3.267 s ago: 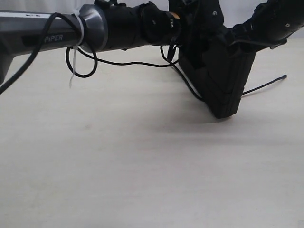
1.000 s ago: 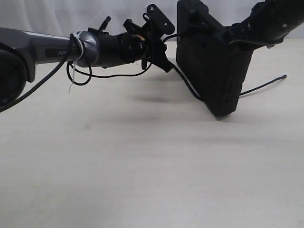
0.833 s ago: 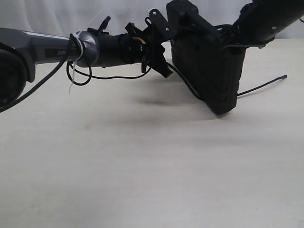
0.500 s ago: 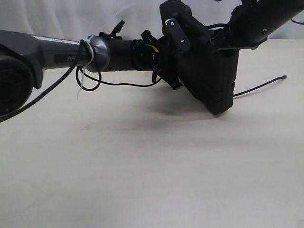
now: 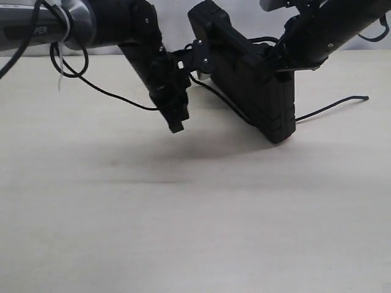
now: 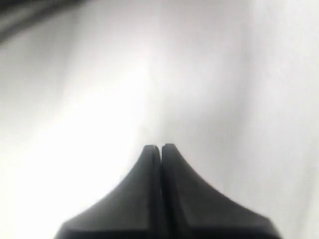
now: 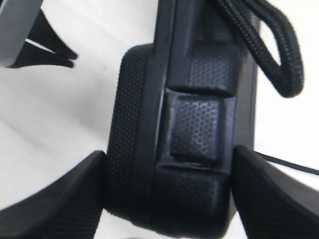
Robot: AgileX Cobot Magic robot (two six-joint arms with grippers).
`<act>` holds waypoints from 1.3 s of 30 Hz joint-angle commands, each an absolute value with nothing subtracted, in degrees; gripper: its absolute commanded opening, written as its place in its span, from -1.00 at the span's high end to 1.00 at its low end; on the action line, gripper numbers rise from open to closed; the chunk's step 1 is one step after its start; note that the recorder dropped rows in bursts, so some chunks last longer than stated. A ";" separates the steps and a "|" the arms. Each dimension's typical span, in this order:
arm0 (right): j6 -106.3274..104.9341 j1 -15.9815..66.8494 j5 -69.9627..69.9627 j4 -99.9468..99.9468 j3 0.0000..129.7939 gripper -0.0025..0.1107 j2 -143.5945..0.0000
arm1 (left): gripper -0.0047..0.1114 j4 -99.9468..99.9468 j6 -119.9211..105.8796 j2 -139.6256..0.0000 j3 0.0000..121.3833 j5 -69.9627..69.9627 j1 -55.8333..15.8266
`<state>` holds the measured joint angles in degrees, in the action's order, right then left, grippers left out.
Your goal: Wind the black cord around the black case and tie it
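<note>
At left, our left gripper [image 5: 176, 122] hung nose-down above the table [image 5: 183, 232], jaws pressed together with nothing seen between them. Just right of it the black cord [image 5: 223, 102] passed beneath the black case [image 5: 250, 73]. The case stood tilted, lower corner at or near the table, clamped across its thickness by our right gripper [image 7: 169, 154]. We judged the case rigid and fairly light and the cord limp and slippery, so best pinched near its free tail at far right.

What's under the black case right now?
Under the tilted black case: shadowed table and the black cord. Its run behind the case is hidden.
</note>
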<state>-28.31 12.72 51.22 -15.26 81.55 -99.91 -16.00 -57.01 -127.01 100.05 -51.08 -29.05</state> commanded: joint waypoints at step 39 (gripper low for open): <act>-17.29 31.84 49.85 -0.81 80.25 -0.30 -97.23 | 0.92 -38.18 -57.42 -96.87 50.00 2.64 -19.14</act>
<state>-23.42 26.97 52.16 -7.98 80.55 -97.50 -35.09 -59.61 -100.07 54.75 -11.75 -20.02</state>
